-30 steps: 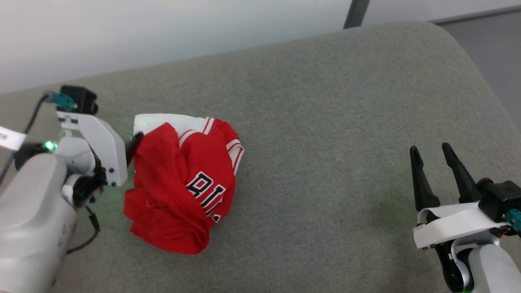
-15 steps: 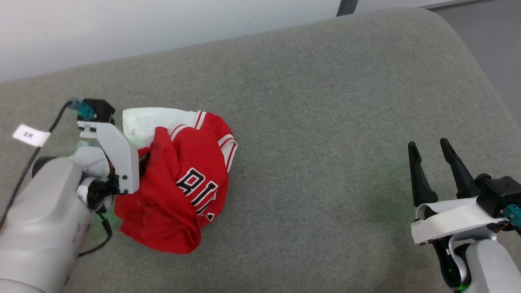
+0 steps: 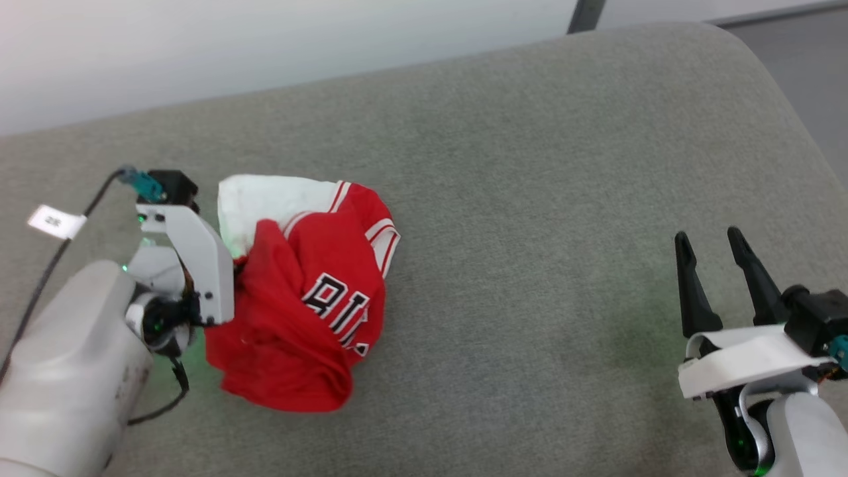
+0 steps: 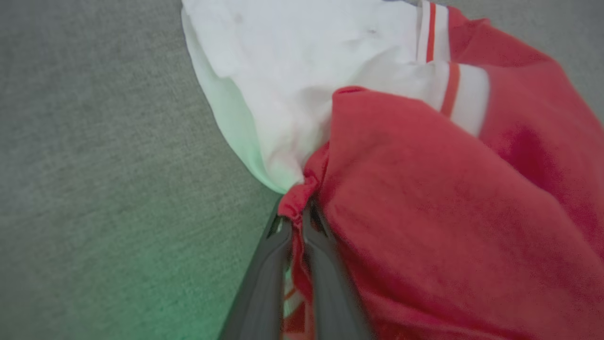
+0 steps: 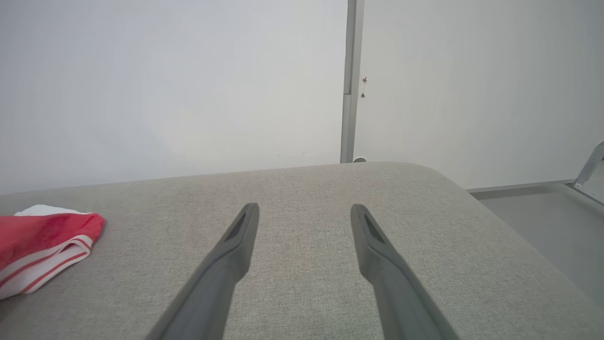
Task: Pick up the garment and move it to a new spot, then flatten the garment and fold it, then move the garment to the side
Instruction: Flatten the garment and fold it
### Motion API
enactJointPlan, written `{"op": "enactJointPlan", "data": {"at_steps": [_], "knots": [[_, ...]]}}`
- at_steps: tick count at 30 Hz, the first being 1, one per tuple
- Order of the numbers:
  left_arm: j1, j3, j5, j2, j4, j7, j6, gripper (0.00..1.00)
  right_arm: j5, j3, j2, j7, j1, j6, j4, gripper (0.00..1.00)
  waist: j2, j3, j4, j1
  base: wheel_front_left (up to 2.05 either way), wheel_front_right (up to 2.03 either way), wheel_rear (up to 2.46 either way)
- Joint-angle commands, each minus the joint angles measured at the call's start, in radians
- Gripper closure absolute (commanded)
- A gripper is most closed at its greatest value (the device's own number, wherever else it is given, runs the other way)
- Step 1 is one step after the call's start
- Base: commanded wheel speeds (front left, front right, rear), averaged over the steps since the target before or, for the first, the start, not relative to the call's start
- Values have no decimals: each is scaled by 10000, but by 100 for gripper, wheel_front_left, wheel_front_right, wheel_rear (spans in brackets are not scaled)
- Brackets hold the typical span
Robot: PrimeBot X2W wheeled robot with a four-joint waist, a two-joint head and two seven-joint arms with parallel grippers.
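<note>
The left claw [image 4: 296, 222] is clenched on a red fold of the jersey [image 3: 311, 291], whose crumpled heap lies on the cushion [image 3: 530, 199] ahead of it, toward the right claw [image 3: 707, 235], which gapes released and well apart. The lift should fall to the left.

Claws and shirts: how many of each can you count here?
shirt: 1
claws: 2, the left claw pinching the shirt and the right claw open
total: 3
</note>
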Motion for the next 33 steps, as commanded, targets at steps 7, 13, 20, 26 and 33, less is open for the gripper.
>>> {"op": "enactJointPlan", "data": {"at_steps": [7, 13, 20, 26, 33], "knots": [[829, -236, -361, 352, -995, 627, 4, 100, -61, -78, -112, -36, 430, -14, 11, 0, -1, -599, 701, 0, 0, 0, 0], [1972, -369, -663, 792, -2863, 1224, 432, 100, -102, -72, -125, 82, 599, -14, -85, 0, -1, -904, 1145, 0, 0, 0, 0], [3402, -379, -851, 1561, -5111, 1485, 1371, 100, -123, -31, -64, 187, 663, -14, -193, 0, -1, -982, 1444, 0, 0, 0, 0], [3444, -51, -815, 2072, -5897, 1464, 2018, 0, -102, 27, -92, 208, 605, -14, -227, 0, -1, -1010, 1508, 0, 0, 0, 0], [2649, 218, -619, 2659, -6281, 2012, 2360, 0, -23, 90, -153, 195, 510, -14, -274, 0, -1, -962, 1407, 0, 0, 0, 0]]}}
